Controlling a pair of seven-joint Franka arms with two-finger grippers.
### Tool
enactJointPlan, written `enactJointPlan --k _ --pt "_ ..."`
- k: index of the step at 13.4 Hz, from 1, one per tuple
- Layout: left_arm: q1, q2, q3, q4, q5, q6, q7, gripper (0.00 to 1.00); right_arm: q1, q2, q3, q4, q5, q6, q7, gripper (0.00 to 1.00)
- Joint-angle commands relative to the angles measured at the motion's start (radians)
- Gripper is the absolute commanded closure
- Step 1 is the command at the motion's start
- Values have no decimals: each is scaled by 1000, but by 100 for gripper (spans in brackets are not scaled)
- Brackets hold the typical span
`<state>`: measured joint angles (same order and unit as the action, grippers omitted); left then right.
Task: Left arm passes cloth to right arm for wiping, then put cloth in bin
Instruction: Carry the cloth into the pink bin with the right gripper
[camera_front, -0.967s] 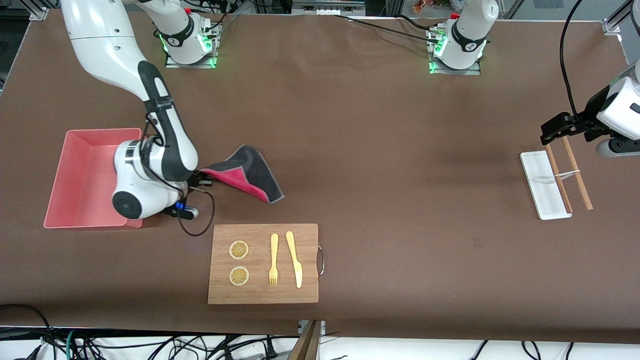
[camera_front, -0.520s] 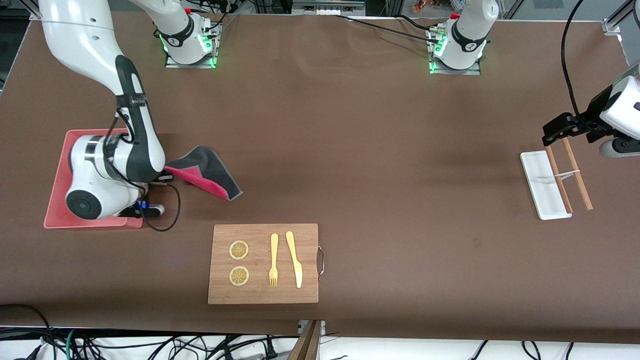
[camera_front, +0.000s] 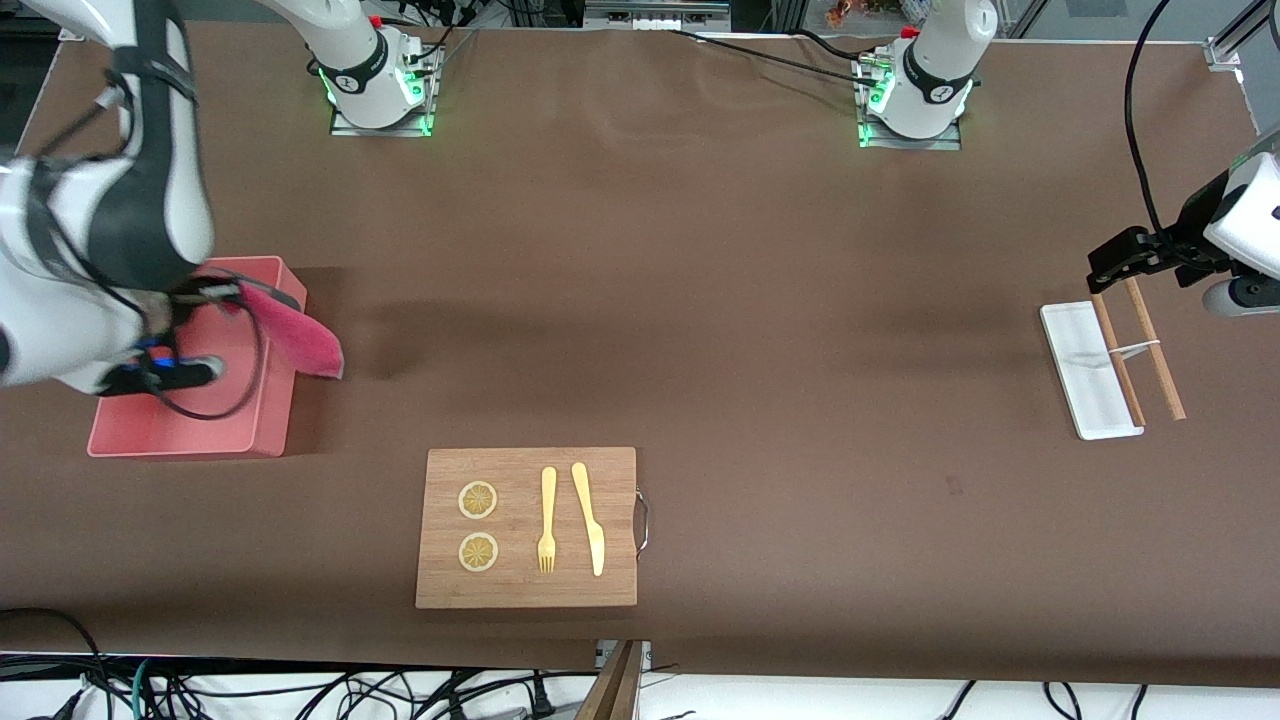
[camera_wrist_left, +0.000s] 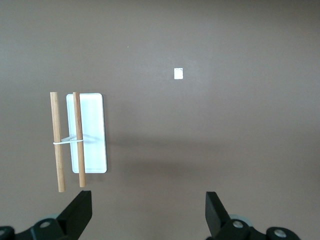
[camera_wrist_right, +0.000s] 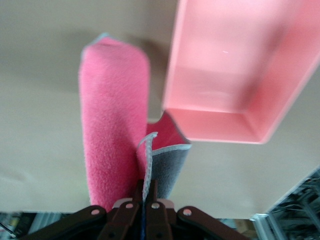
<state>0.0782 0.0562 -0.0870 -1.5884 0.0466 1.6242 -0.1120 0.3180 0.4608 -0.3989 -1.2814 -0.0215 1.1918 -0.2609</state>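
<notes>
A wide brown table (camera_front: 700, 300) fills the front view, with the two arm bases along its top edge and loose cables below its bottom edge. At the middle left of the frame stands the pink bin (camera_front: 240, 430), and it looks empty in the right wrist view. The right gripper (camera_front: 215, 292) is up in the air over the bin, and its fingers are clenched on one edge of the cloth (camera_front: 305, 340). The cloth hangs down from the fingers over the bin wall that faces the middle of the table, so it is not yet inside.

At the right edge of the frame the left gripper (camera_front: 1110, 262) waits with its fingers spread and nothing between them, over the bare table just beside a white tray (camera_front: 1085, 400) and two wooden sticks (camera_front: 1160, 360). In the lower middle a wooden board (camera_front: 530, 590) carries a fork, a knife and two lemon slices.

I judge that the passing and wiping are done. What is left is to bring the cloth fully over the bin opening and let it go.
</notes>
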Motion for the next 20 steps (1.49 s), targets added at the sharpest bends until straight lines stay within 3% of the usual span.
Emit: enactJointPlan --k 1,4,10,17,18,19,20 --pt "6 19 -5 38 13 -18 -8 0 1 21 -127 47 -21 -37 -221 100" --pt "6 19 -5 38 12 -18 -8 0 -8 33 -240 43 -44 17 -401 100" --pt "5 21 -5 39 13 -18 -8 0 -51 111 -238 -24 -46 215 -437 100" --pt "5 21 -5 39 13 -18 -8 0 -51 220 -228 -144 115 422 -422 100" --pt "5 21 -5 38 13 -18 -8 0 -51 232 -228 -144 133 424 -422 59" --pt "5 21 -5 38 13 -18 -8 0 -51 231 -228 -141 147 422 -423 1" --pt "5 21 -5 39 13 -18 -8 0 -47 223 -228 -135 158 411 -423 0"
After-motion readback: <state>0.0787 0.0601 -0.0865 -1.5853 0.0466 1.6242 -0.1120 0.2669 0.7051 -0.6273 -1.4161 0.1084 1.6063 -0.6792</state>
